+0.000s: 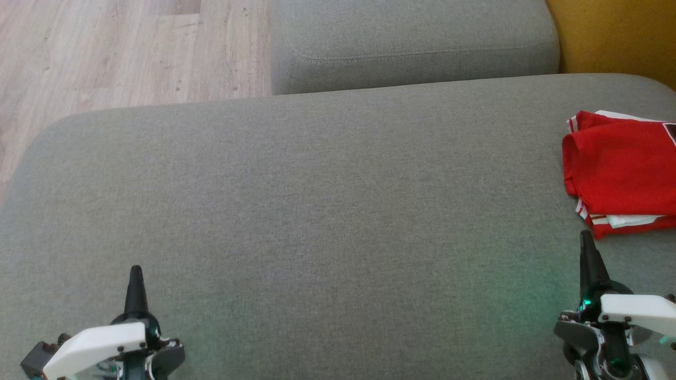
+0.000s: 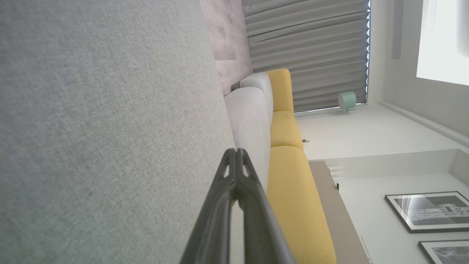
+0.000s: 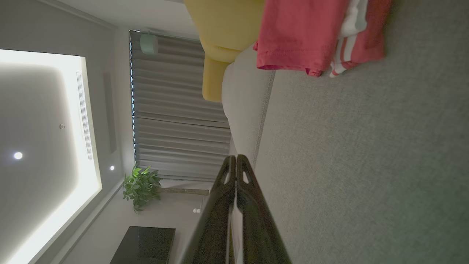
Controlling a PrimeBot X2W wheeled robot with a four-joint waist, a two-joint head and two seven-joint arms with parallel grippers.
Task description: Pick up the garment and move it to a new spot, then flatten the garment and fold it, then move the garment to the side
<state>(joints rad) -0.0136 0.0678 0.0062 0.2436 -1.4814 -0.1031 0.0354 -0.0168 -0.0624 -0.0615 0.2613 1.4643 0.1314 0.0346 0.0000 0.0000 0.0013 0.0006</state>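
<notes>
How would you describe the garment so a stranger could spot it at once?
Start at the wide grey cushion. At its right edge, just beyond the right gripper, lies the garment. It is red with white stripes, unlike the plain cushion and the yellow upholstery behind.

The grey seat cushion (image 1: 317,211) lies bare from its left edge across the middle, leaving wide room to pass in any direction. The obstacle on it is the folded red garment (image 1: 618,169) at the right edge, just beyond the right gripper (image 1: 585,237), whose fingers are pressed together near the near right corner. Past the far edge lies a second grey cushion (image 1: 412,47) with a yellow cushion (image 1: 612,37) beside it. Off the far left corner is the wooden floor (image 1: 105,53).
</notes>
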